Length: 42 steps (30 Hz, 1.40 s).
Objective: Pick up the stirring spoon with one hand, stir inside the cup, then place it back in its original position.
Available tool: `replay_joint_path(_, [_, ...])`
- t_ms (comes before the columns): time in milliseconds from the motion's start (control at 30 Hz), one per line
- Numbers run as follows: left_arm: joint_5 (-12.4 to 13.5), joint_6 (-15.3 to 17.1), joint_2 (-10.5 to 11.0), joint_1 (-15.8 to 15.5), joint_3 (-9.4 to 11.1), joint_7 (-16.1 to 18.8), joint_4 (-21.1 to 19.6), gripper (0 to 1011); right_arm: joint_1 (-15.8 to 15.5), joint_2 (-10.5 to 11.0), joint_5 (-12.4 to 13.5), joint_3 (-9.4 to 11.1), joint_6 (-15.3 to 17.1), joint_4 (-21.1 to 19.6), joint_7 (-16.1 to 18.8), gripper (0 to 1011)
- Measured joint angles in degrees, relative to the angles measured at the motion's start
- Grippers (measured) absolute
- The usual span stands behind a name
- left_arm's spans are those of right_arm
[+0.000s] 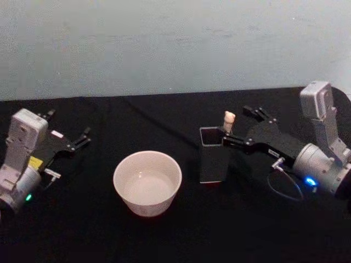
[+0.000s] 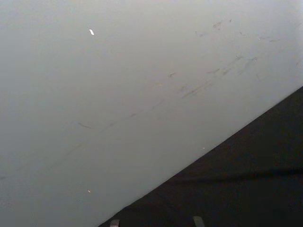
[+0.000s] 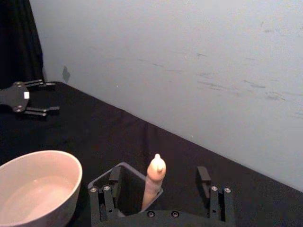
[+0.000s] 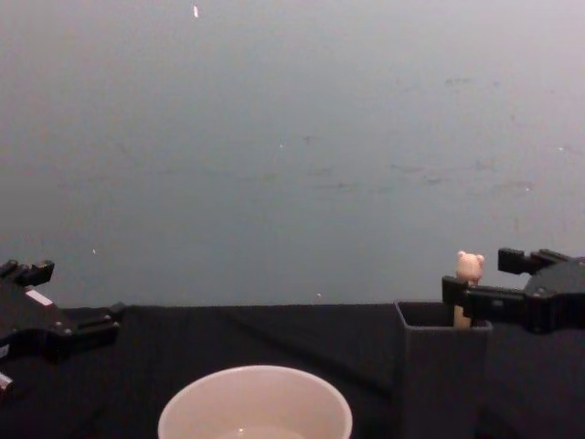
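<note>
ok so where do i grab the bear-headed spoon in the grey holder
Grip the cream handle just under the bear head of the slim stirring spoon: only that part stands above the dark grey square holder. Come in level from the robot's right, where the right gripper has open jaws flanking it.

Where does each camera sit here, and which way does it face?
Head: high, looking down at the black table; both arms show, left pincer idle at left, right pincer open astride the stirring spoon in its holder.
Chest: low, facing the wall across the table; both pincers enter at the edges.
Left wrist: faces wall and table edge; own fingertips peek in.
Right wrist: looks along its fingers at spoon, holder, cup.
Shared: head and right wrist both show the cup.
</note>
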Motion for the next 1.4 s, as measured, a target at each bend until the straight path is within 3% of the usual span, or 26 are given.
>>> replay_joint_path(600, [0.0, 0.0, 0.0, 0.0, 0.0, 0.0, 0.0, 1001, 3.2, -3.2, 0.8, 0.3, 4.1, 3.5, 1.3, 1002])
replay_joint_path(1400, [0.0, 0.0, 0.0, 0.0, 0.0, 0.0, 0.0, 1002, 3.2, -3.3, 1.3, 0.4, 4.8, 3.8, 1.1, 1000])
